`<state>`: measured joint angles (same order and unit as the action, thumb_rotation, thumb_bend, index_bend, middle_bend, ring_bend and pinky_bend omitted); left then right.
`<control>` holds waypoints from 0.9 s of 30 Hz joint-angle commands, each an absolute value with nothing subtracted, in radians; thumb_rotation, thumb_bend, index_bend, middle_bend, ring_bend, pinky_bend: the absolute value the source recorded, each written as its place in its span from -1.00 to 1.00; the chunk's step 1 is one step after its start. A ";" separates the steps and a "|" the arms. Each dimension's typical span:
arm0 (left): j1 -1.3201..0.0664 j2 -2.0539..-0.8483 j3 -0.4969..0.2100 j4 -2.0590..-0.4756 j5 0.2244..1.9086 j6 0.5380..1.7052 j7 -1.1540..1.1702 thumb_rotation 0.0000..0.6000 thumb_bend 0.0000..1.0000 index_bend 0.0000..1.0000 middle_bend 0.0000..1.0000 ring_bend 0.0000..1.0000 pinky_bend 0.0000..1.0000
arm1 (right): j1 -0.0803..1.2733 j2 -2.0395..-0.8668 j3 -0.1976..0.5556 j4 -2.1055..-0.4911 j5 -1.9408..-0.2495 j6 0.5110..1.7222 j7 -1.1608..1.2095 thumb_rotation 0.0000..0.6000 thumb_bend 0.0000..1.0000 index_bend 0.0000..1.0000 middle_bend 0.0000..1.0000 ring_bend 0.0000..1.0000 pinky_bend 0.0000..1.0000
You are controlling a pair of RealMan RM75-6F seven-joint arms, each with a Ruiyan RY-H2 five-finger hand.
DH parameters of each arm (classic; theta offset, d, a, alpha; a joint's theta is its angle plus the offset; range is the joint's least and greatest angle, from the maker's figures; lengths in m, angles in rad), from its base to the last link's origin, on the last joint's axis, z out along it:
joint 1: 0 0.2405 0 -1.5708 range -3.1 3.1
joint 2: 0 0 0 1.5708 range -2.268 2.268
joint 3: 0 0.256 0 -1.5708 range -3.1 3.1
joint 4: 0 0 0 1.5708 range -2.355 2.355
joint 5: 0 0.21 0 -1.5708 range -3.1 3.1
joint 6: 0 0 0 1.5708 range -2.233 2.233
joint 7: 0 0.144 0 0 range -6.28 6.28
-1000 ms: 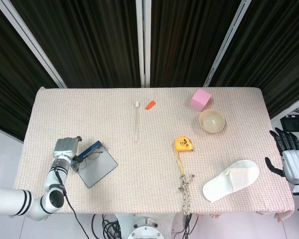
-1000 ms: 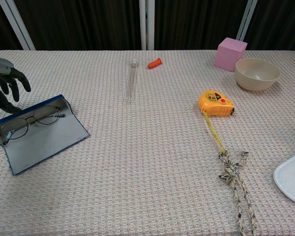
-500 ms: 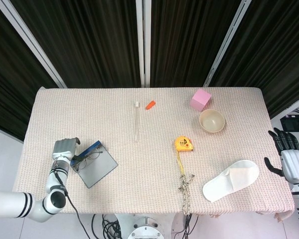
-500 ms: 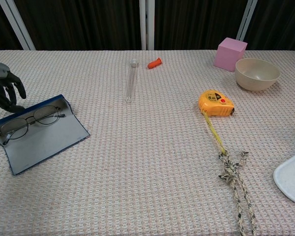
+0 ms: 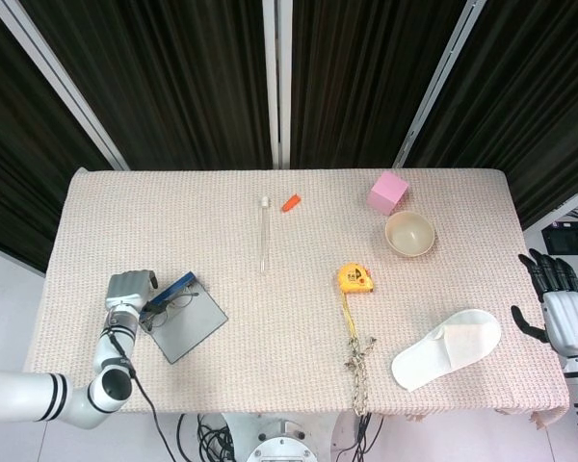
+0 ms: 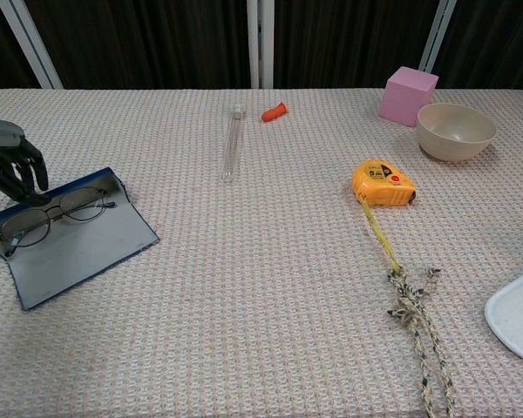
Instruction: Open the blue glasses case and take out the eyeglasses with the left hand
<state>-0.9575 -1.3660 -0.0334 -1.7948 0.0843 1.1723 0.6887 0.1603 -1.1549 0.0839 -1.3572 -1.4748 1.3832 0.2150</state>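
The blue glasses case (image 5: 195,325) (image 6: 83,248) lies open and flat near the table's front left. The thin-framed eyeglasses (image 5: 171,303) (image 6: 45,219) rest inside it, along its raised blue rear edge. My left hand (image 5: 127,289) (image 6: 10,164) hovers at the case's left rear corner, fingers bent downward just above that edge and the glasses, holding nothing. Whether the fingertips touch the case is unclear. My right hand (image 5: 562,300) hangs beyond the table's right edge with its fingers spread and empty.
A glass tube (image 5: 264,236) (image 6: 233,144) and an orange cap (image 5: 290,203) lie mid-table at the back. A pink cube (image 5: 388,192), a beige bowl (image 5: 409,234), a yellow tape measure (image 5: 354,279) with rope (image 5: 356,361), and a white slipper (image 5: 448,348) occupy the right half.
My left hand has lowered slightly, its fingers curling downward from a spread pose. The glasses and case have not moved. The right hand stays put.
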 commanded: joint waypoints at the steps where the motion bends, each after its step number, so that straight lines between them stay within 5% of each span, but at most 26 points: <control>1: -0.951 -1.376 -0.043 -1.782 0.084 1.167 0.699 0.56 -0.38 -0.19 -0.35 -0.53 -0.37 | 0.160 -1.158 0.085 -1.353 -1.474 1.387 0.217 1.00 -0.35 -1.00 -1.00 -1.00 -1.00; 27: -0.917 -1.403 -0.105 -1.740 0.071 1.150 0.756 0.58 -0.24 0.06 -0.32 -0.49 -0.32 | 0.158 -1.171 0.085 -1.323 -1.465 1.380 0.233 1.00 -0.35 -1.00 -1.00 -1.00 -1.00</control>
